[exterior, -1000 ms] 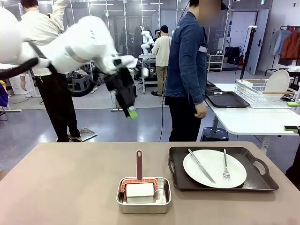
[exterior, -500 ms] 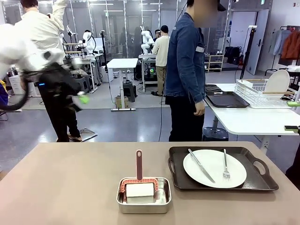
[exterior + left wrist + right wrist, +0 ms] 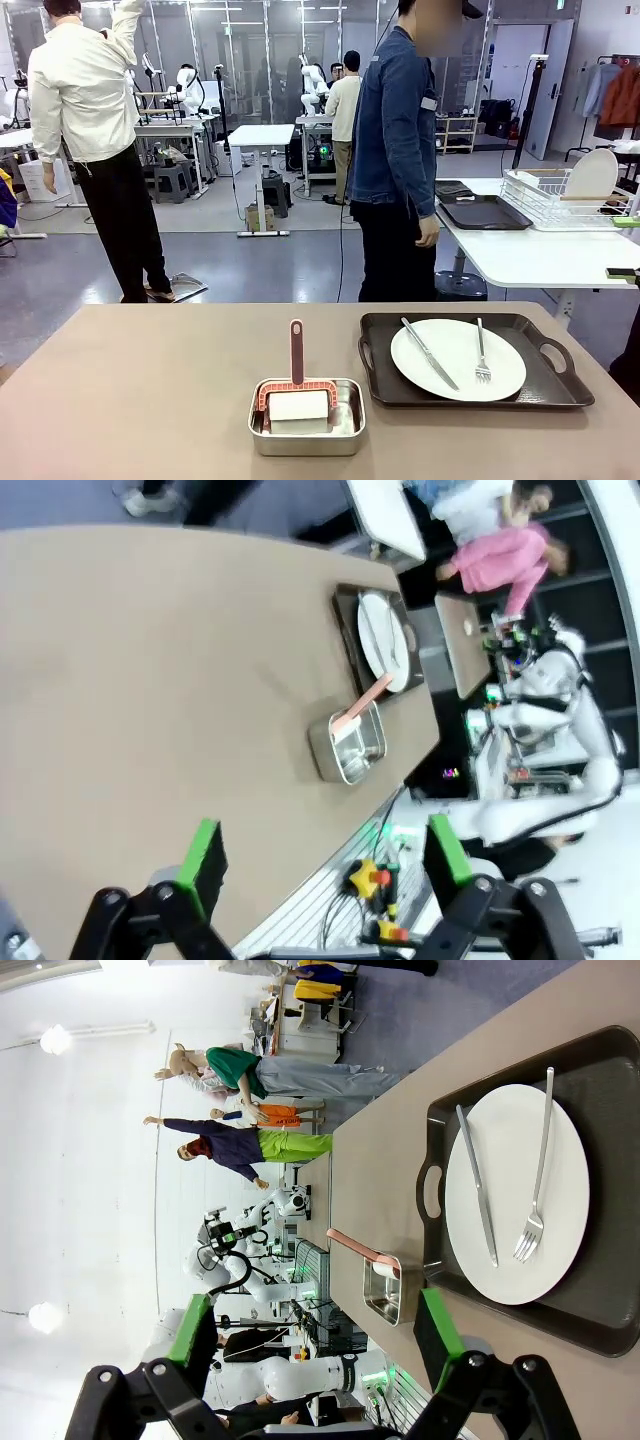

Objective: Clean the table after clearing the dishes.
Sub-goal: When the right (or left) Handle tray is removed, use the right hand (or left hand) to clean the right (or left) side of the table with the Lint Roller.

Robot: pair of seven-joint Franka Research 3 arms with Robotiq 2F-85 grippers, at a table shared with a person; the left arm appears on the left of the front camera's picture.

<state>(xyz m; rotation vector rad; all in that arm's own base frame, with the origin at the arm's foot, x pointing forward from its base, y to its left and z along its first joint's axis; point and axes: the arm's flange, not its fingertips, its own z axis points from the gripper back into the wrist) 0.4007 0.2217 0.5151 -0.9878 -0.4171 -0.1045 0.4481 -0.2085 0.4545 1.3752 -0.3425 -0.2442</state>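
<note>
White round plate [image 3: 510,366]; matte taupe table [image 3: 150,400]

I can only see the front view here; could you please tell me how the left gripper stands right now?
Observer: The left gripper is open, with nothing in it.
Operator: Thank you. Where is it in relation to the table?
Observer: It hangs high above the table, well away from the steel tin.
Operator: And the right gripper, please?
Observer: The right gripper is open and empty too. The tray with the plate lies ahead of it.
</note>
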